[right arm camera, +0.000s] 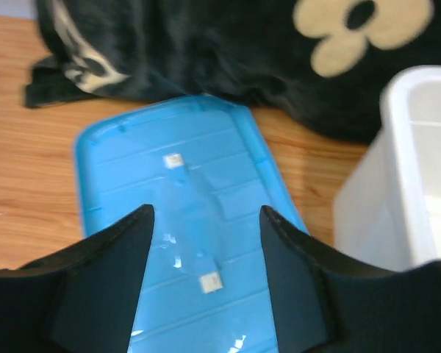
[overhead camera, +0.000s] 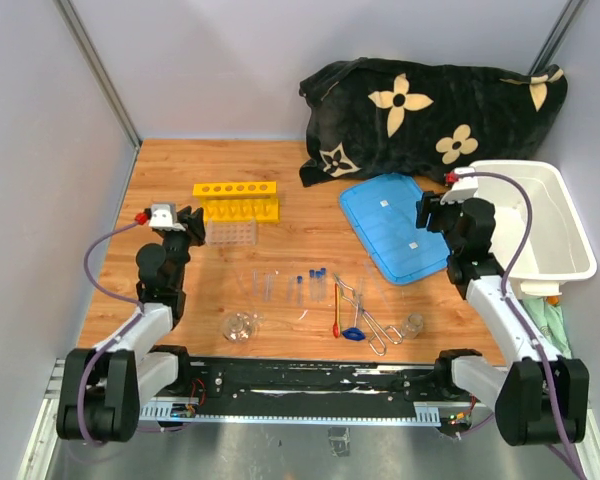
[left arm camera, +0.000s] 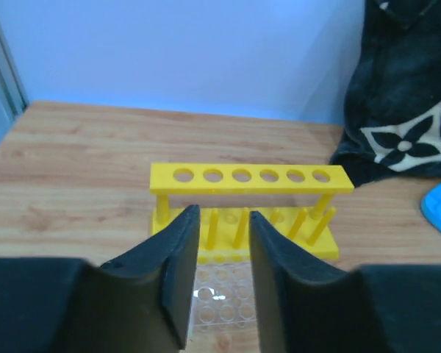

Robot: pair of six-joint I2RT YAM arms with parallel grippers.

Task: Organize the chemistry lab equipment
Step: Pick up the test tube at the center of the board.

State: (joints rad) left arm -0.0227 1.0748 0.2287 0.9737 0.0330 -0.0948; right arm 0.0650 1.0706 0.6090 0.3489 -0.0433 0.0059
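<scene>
Left gripper (left arm camera: 222, 220) hung just short of rack (left arm camera: 250, 176), jaws partly apart, nothing between. Right gripper (right arm camera: 206, 215) hung over lid (right arm camera: 117, 162), tub (right arm camera: 419, 147) beside, jaws wide, empty.

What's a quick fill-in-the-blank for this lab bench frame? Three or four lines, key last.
The tube rack is coloured ____.
Its top bar has ____ holes.
The tub beside the blue lid is coloured ____.
The black cloth bears cream ____.
Missing words: yellow; six; white; flowers.
</scene>
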